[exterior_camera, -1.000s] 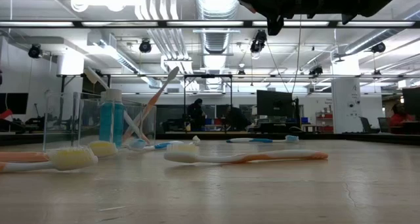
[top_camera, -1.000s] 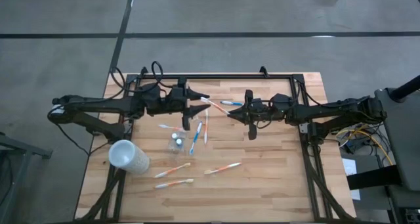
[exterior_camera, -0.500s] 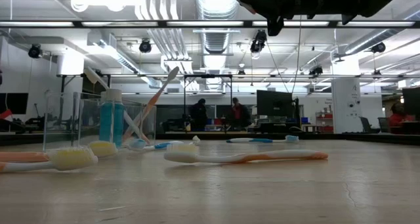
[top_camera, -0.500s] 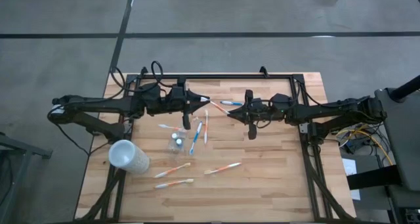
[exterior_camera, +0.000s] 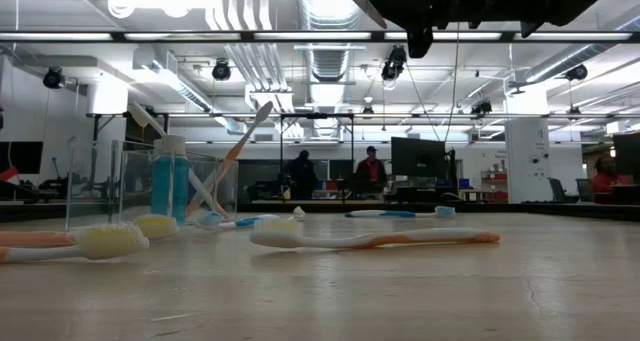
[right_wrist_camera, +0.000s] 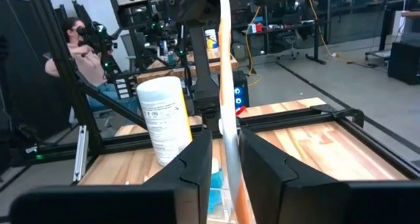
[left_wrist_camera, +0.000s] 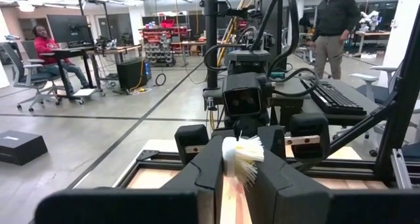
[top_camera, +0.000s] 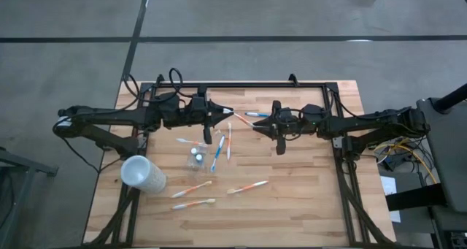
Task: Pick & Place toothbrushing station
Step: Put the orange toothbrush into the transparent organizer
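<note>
A white-orange toothbrush (top_camera: pixel 238 118) hangs in the air over the table's far middle, between my two grippers. My left gripper (top_camera: pixel 221 115) is shut on its bristle end. My right gripper (top_camera: pixel 255 125) has the handle (right_wrist_camera: pixel 226 119) between its fingers, and a slim gap shows on one side. The clear tumbler (top_camera: pixel 197 156) stands nearer the front. It holds two blue toothpaste tubes (exterior_camera: pixel 170 179), and a brush (exterior_camera: pixel 235 151) leans against its rim. Several more toothbrushes (top_camera: pixel 248 185) lie flat on the wood. My left gripper pinches the brush's head (left_wrist_camera: pixel 243 159) between its two fingers, level, coming from the table's left. The white bristles stick out past the fingers. The brush is lifted clear of the table, its handle reaching toward my right gripper. My right gripper: I cannot tell whether its fingers (right_wrist_camera: pixel 259 161) touch the handle.
A larger white canister stands upright near the table's left front. A blue-white brush (top_camera: pixel 257 115) lies just beyond the held one. Loose brushes (top_camera: pixel 193 196) lie at the near middle. People stand in the room behind the table.
My left gripper has shut on the brush's head end. Both arms have kept their places, and the brush has stayed in the air between them.
</note>
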